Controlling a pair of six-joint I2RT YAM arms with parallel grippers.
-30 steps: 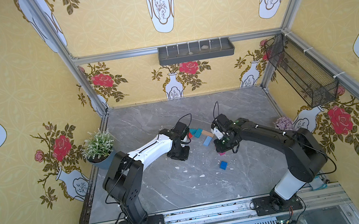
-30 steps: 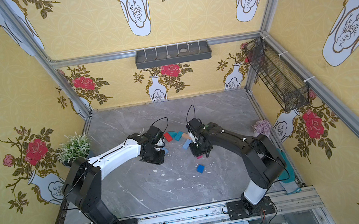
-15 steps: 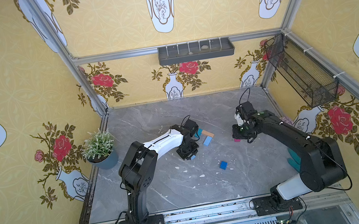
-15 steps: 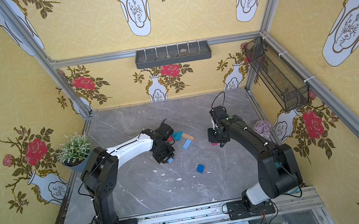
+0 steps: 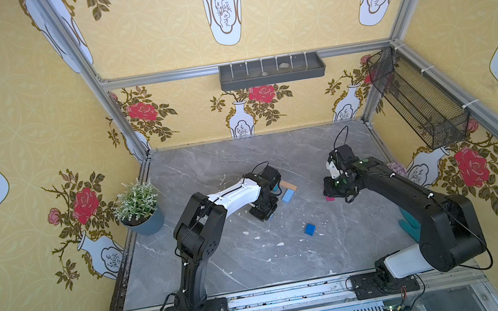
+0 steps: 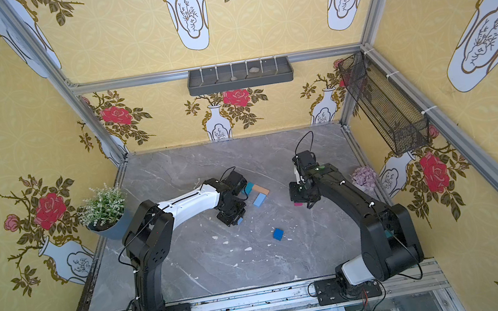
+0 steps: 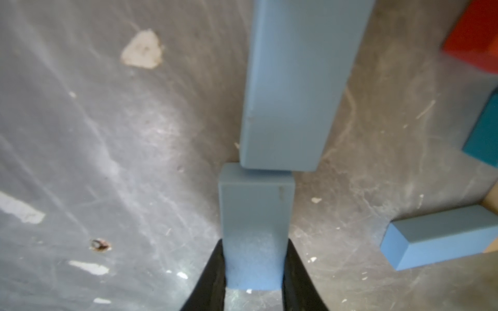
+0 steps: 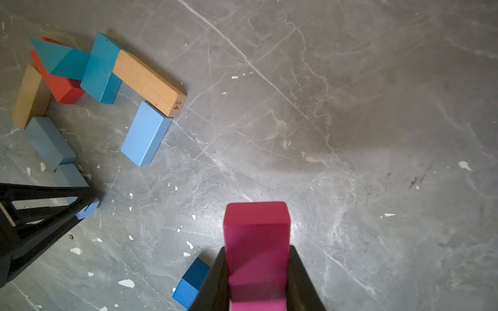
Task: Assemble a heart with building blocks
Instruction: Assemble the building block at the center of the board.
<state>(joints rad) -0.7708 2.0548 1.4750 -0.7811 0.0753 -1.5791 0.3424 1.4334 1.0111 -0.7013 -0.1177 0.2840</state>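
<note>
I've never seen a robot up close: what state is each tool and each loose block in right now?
left tool: shut on the light blue block.
light blue block: gripped, its end against a second light blue block.
right tool: shut on the magenta block.
magenta block: gripped, touching no other block.
dark-blue cube: lying loose, nothing touching it.
potted plant: upright.

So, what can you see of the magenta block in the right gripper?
The magenta block is a small rectangular bar, smooth and matte, probably painted wood, with slightly rounded edges. The right gripper is shut on its two long sides, and one end sticks out past the jaws. No other block touches it. It is held clear of the grey marble table.
</note>
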